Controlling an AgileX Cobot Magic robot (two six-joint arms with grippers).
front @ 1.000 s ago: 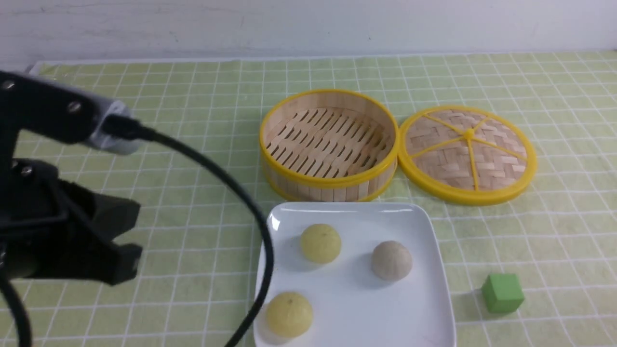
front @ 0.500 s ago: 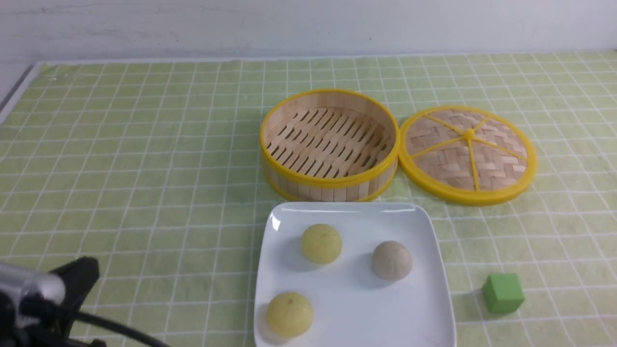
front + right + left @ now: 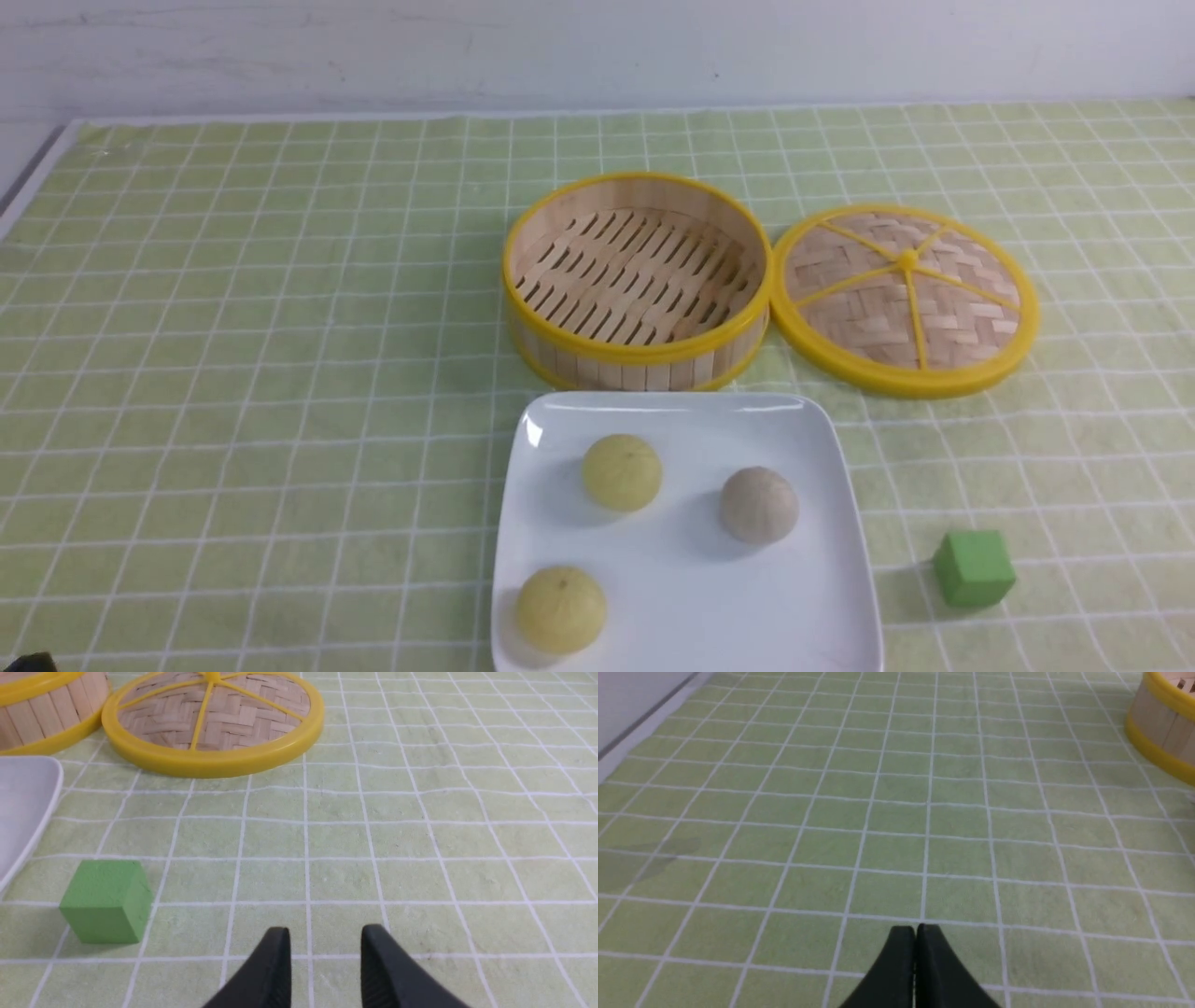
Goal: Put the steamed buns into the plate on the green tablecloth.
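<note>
I saw three smooth, domed steamed buns on the white plate (image 3: 709,597), two pale yellow (image 3: 622,472) (image 3: 561,609) and one grey-beige (image 3: 759,505), each apart from the others. The plate was glossy and square with rounded corners, on the green tablecloth (image 3: 280,373). The bamboo steamer (image 3: 638,280) stood just beyond it. My left gripper's (image 3: 916,928) fingers were together; my right gripper's (image 3: 326,928) stood apart, empty.
</note>
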